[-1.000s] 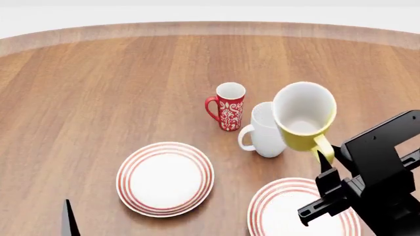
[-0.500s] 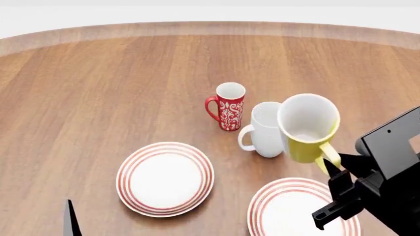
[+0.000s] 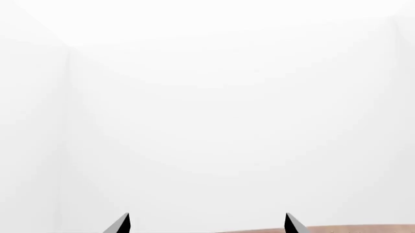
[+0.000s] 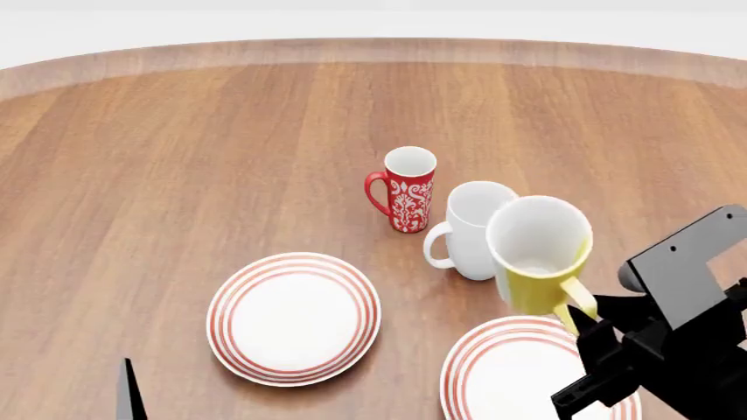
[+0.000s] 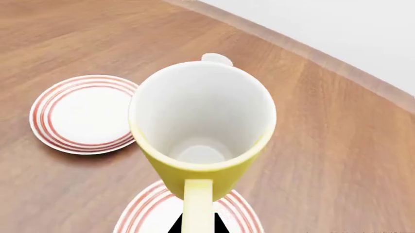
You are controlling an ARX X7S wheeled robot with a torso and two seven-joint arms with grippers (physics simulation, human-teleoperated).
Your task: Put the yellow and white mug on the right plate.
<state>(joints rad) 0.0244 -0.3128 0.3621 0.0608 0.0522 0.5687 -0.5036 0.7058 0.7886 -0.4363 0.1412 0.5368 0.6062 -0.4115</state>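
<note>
The yellow and white mug (image 4: 540, 255) hangs upright in the air by its yellow handle, held by my right gripper (image 4: 578, 319), which is shut on the handle. It is over the far edge of the right plate (image 4: 502, 372), a white plate with red rings at the near right. In the right wrist view the mug (image 5: 202, 126) fills the middle, with the right plate (image 5: 146, 216) below it. My left gripper (image 3: 206, 224) is open and empty, facing a blank white wall; only a fingertip (image 4: 126, 389) shows in the head view.
The left plate (image 4: 294, 317) lies left of the right plate and also shows in the right wrist view (image 5: 81, 114). A larger all-white mug (image 4: 473, 229) stands just behind the yellow mug. A slim red patterned mug (image 4: 405, 189) stands further back. The straight-edged wooden table (image 4: 175, 157) spreads all around.
My right gripper has lowered the yellow mug and brought it nearer, from in front of the white mug down toward the right plate's far edge. The left arm has not moved.
</note>
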